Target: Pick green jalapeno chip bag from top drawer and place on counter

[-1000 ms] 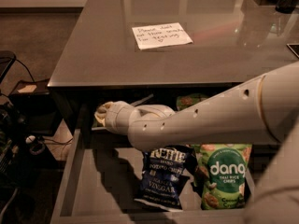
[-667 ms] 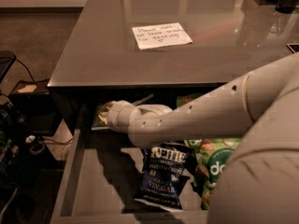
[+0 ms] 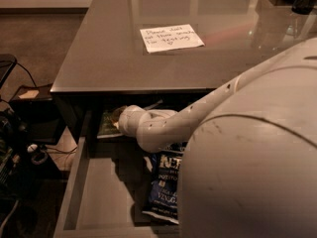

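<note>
The end effector [image 3: 117,116], state impossible to tell, is sitting beside the green jalapeno chip bag [image 3: 106,125] at the top drawer's [image 3: 101,195] shadowed back, centre-left, likely risking a snag under the overhanging surface [image 3: 99,58] when lifting.

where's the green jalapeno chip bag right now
In the camera view, the green jalapeno chip bag lies at the back left of the top drawer, under the counter edge, beside the gripper.
</note>
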### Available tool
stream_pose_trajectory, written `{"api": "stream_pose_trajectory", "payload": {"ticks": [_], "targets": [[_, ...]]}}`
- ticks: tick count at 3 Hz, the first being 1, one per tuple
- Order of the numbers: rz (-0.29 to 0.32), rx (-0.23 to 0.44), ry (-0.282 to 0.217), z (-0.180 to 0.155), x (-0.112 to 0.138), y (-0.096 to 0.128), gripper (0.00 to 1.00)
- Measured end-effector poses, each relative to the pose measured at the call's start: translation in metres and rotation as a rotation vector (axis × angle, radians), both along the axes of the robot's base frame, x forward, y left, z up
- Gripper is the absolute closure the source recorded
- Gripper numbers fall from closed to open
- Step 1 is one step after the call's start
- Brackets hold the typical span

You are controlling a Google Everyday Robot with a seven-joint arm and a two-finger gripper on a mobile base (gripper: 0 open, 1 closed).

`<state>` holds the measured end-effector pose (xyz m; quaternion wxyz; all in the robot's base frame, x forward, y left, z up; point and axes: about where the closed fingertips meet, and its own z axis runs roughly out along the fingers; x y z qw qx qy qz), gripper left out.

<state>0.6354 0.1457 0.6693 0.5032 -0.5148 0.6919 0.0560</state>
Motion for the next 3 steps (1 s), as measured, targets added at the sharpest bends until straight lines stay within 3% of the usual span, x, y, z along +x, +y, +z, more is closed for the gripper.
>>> {"api": "stream_pose_trajectory", "payload": {"ticks": [1,3], "targets": [[-0.019,0.001,0.007,-0.002,0.002,-0.005,1.00],[-0.059,0.004,0.044,-0.016,0.006,-0.018,0.57]]}}
